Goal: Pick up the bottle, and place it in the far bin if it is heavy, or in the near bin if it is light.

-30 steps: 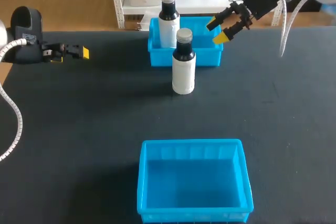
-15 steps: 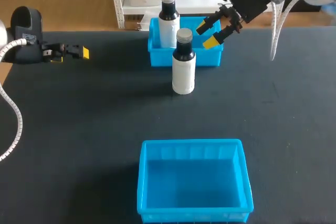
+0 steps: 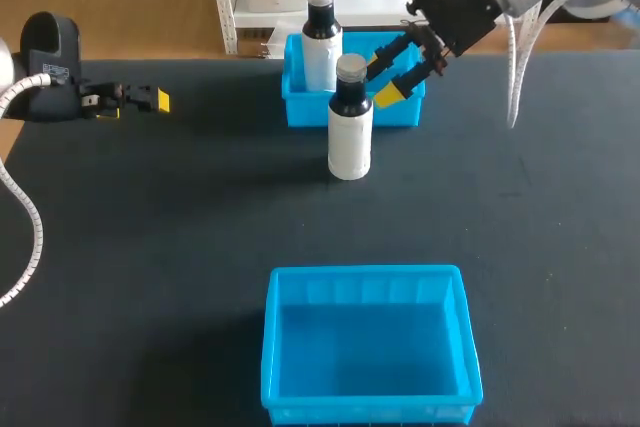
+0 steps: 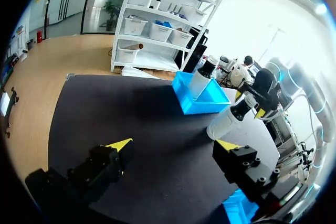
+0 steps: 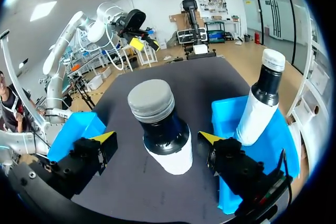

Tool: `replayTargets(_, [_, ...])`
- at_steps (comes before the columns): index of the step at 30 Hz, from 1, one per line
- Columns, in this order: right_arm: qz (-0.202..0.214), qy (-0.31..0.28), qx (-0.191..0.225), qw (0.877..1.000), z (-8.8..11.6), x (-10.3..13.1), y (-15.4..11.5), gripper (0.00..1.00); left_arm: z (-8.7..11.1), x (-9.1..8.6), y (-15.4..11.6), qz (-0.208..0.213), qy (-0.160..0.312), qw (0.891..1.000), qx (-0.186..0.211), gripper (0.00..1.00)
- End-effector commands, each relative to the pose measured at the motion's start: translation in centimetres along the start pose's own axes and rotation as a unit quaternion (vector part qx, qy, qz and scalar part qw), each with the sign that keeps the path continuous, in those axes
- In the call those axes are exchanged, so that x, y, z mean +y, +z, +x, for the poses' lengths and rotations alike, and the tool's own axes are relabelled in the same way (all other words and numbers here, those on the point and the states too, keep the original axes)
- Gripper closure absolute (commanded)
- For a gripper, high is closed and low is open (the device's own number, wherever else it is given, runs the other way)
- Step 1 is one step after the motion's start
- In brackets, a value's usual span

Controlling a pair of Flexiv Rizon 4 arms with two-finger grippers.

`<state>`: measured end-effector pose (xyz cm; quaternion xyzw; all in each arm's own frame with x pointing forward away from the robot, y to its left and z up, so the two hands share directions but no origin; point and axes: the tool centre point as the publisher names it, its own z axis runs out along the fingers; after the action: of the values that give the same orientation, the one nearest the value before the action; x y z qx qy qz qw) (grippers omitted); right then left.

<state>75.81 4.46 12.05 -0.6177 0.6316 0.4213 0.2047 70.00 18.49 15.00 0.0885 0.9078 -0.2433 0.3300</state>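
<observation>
Hand on your right arm (image 3: 386, 72), head view: fingers spread wide just to the right of the bottle (image 3: 350, 137), which stands upright on the bench (image 3: 150, 247) just in front of the far bin (image 3: 300, 112). Left wrist view: your left hand (image 4: 176, 145) is open, holds nothing, and is well apart from the bottle. Right wrist view: the bottle's neck shows ahead, between the open fingers, with a gap on both sides.

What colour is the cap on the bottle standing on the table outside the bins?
Grey cap; clearest in the right wrist view.
</observation>
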Motion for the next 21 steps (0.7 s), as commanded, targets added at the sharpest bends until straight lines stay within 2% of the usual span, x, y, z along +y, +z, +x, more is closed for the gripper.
replayTargets(1, [0.117,-0.005,-0.004,0.993,-0.1,1.0,0.8,0.0,0.0,0.0,0.0,0.0,0.0,1.0,0.0,0.0])
replayTargets(21, [0.133,-0.008,-0.016,0.991,-1.3,1.0,2.6,0.0,0.0,0.0,0.0,0.0,0.0,1.0,0.0,0.0])
